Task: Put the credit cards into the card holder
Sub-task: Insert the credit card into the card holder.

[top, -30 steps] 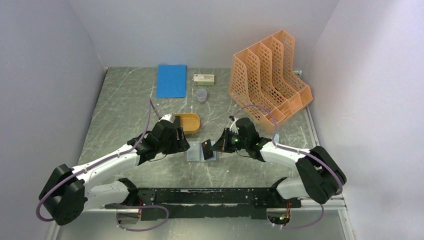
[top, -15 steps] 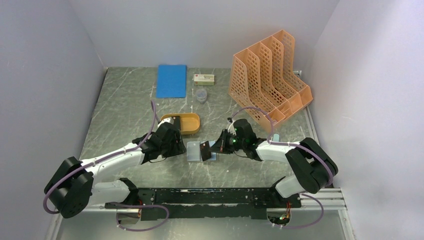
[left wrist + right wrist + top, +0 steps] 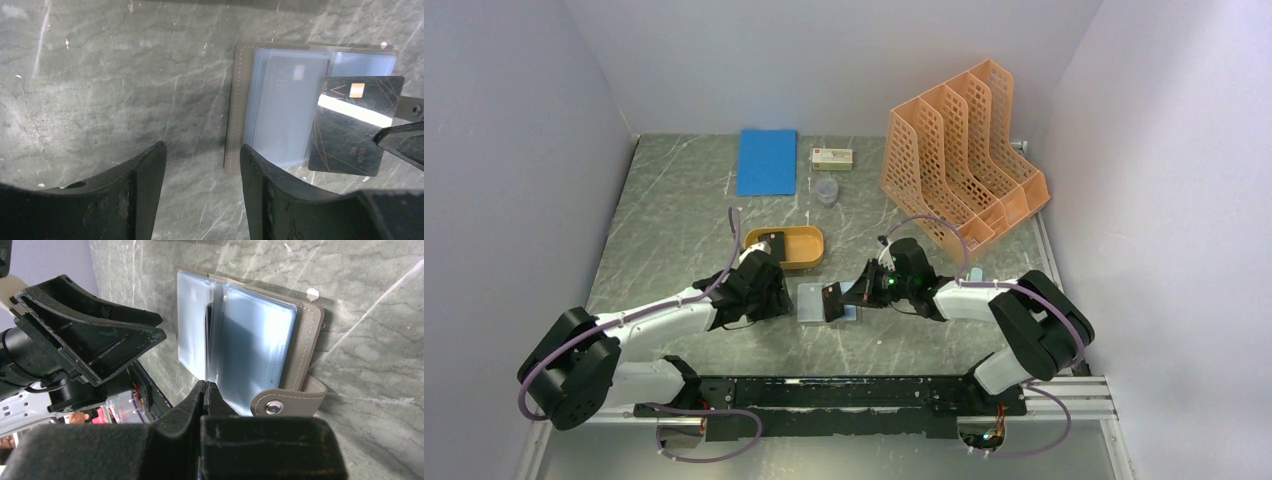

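The card holder [image 3: 809, 302] lies open, clear sleeves up, on the marble table [image 3: 674, 220] at the centre of the top view. The right gripper [image 3: 842, 297] is clenched on a black credit card [image 3: 352, 125], holding it over the holder's right half. The left gripper [image 3: 200, 155] is released, its fingers spread just beside the holder's left edge.

The card holder [image 3: 280, 115] lay open and flat on the tabletop [image 3: 100, 75]. Its cover was grey-brown, with a stitched edge and a small round snap on a tab. Inside were pale blue see-through pockets. One credit card [image 3: 350, 130] was black and shiny, with thin gold lines and a little orange square. The right claw [image 3: 205, 389] pinched it by one edge, a bit tilted, over the pockets.
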`<state>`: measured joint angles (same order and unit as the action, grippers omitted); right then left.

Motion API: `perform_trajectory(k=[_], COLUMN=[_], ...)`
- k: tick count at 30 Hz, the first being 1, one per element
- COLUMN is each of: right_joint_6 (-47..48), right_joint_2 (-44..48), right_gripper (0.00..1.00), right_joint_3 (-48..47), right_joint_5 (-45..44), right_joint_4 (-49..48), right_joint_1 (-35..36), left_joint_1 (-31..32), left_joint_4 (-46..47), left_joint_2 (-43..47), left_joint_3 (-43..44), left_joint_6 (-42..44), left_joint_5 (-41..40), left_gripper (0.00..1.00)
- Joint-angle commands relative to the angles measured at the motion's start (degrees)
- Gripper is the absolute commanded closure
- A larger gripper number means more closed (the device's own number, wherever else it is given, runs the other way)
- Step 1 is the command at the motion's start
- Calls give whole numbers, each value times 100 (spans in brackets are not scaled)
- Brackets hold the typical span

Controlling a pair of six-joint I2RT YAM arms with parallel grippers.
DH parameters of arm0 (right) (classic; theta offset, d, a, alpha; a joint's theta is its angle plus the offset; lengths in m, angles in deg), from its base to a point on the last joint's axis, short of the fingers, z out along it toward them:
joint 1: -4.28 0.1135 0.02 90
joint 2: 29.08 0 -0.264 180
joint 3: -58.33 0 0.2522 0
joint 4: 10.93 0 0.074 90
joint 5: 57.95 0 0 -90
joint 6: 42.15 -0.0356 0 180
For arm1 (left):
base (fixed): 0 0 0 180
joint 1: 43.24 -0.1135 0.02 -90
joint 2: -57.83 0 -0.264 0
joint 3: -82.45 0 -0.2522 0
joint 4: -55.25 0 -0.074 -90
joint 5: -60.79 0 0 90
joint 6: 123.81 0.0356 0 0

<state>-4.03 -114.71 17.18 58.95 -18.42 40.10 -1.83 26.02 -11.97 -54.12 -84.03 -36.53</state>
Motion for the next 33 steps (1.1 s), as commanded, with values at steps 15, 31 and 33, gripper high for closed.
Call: perform_trajectory(k=[15, 31, 33], right_joint_6=[-130, -454, -470], right_joint_2=[-109, -405, -441], right_gripper=[100, 100, 100], right_joint_3=[138, 102, 86], right_joint_5=[55, -318, -394], right_joint_4=[-297, -698, -696], right_joint_1=[4, 165, 193], left_joint_1=[14, 16, 16], left_joint_4=[445, 805, 808], left_joint_2=[-310, -494, -476], left_joint_3=[-196, -494, -523], left_joint_6=[-71, -238, -251], left_joint_5=[135, 505, 519], left_gripper=[44, 50, 50])
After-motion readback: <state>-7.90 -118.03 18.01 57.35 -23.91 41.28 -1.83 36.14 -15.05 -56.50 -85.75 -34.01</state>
